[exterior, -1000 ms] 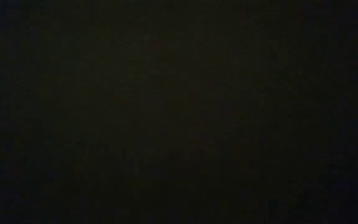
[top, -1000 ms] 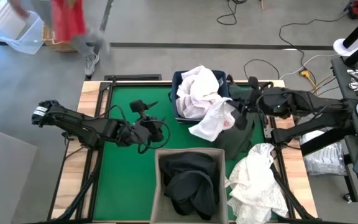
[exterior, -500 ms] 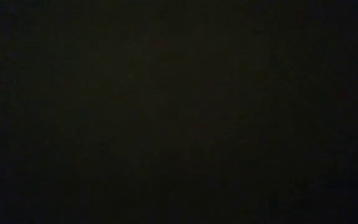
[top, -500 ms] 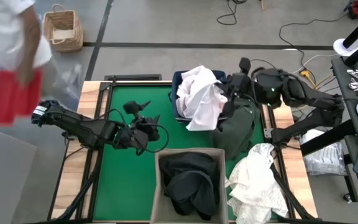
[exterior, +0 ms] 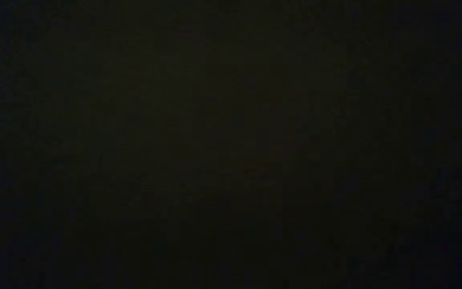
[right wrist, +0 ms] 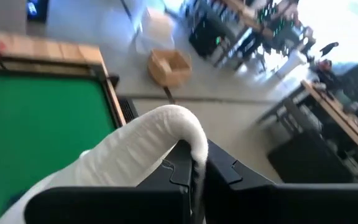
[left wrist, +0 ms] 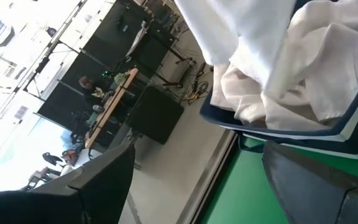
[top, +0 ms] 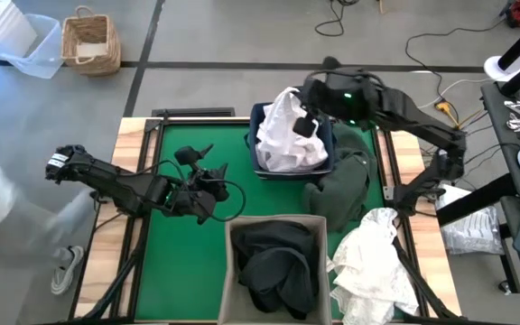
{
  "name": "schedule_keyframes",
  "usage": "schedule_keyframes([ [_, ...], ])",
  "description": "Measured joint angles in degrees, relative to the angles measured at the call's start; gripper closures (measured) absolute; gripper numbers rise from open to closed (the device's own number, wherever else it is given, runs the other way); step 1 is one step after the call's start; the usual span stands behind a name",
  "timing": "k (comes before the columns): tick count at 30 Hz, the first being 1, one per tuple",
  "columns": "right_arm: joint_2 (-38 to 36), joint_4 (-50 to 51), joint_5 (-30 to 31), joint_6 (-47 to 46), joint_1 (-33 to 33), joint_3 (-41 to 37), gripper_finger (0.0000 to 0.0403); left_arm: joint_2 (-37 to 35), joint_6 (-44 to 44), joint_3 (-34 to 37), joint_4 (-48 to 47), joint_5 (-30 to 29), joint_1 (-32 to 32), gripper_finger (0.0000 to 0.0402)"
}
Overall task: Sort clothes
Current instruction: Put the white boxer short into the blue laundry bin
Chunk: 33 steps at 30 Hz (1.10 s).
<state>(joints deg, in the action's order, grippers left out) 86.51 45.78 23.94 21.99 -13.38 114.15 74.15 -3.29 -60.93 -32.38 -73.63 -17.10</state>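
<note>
The left claw (top: 208, 153) is held released over the green bench (top: 188, 235), well apart from the navy bin (top: 258, 113), above which a white garment (top: 287, 113) is pinched in the clenched right claw (top: 307, 125), hanging straight down into it.

A: What carries it all?

B: A table (top: 134, 135) with wood edges and a green mat (top: 183, 257) over the middle.

A: And directly on it?

B: A navy bin (top: 258, 115) at the far side, heaped with white cloth. A beige bin (top: 233, 262) at the near edge holds dark clothes. Beside the navy bin lies a dark green garment (top: 341, 185); near it, toward the right corner, a white garment (top: 373, 257), possibly hanging over the edge.
</note>
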Motion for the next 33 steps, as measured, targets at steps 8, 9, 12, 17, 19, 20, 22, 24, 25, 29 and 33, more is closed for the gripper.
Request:
schedule_keyframes([
  [8, 6.1, 2.2, -4.8, 0.7, -5.1, 0.6, 0.0394, 0.0, 0.7, 0.0, -0.8, 0.0, 0.0, 0.0074],
  [9, 6.7, 2.6, -5.9, 0.4, -5.7, 0.5, 0.0394, 0.0, 0.9, 0.0, -1.0, 0.0, 0.0, 0.0074],
  [12, 8.6, 4.2, -7.9, -0.1, -7.0, 0.4, 0.0394, 0.0, 1.1, 0.0, -1.3, 0.0, 0.0, 0.0074],
  [17, 10.7, 7.5, -9.9, -0.6, -8.8, -0.2, 0.0394, 0.0, 1.5, 0.0, -1.7, 0.0, 0.0, 0.0074],
  [19, 11.3, 8.3, -12.8, -1.5, -9.7, -0.7, 0.0394, 0.0, 1.6, 0.0, -1.9, 0.0, 0.0, 0.0074],
  [20, 11.7, 8.5, -14.3, -1.9, -10.0, -1.0, 0.0394, 0.0, 1.8, 0.0, -2.0, 0.0, 0.0, 0.0074],
  [22, 12.1, 8.6, -16.9, -2.6, -10.7, -2.1, 0.0394, 0.0, 1.9, 0.0, -2.1, 0.0, 0.0, 0.0074],
  [24, 12.3, 8.3, -18.7, -2.6, -11.2, -3.6, 0.0394, 0.0, 2.1, 0.0, -2.2, 0.0, 0.0, 0.0074],
  [25, 12.3, 8.1, -19.6, -2.6, -11.5, -4.6, 0.0394, 0.0, 2.1, 0.0, -2.2, 0.0, 0.0, 0.0074],
  [29, 12.4, 7.6, -20.2, -2.6, -12.2, -8.6, 0.0394, 0.0, 2.3, 0.0, -2.3, 0.0, 0.0, 0.0074],
  [33, 12.3, 6.8, -23.8, -2.6, -12.6, -11.9, 0.0394, 0.0, 2.3, 0.0, -2.3, 0.1, 0.0, 0.0074],
])
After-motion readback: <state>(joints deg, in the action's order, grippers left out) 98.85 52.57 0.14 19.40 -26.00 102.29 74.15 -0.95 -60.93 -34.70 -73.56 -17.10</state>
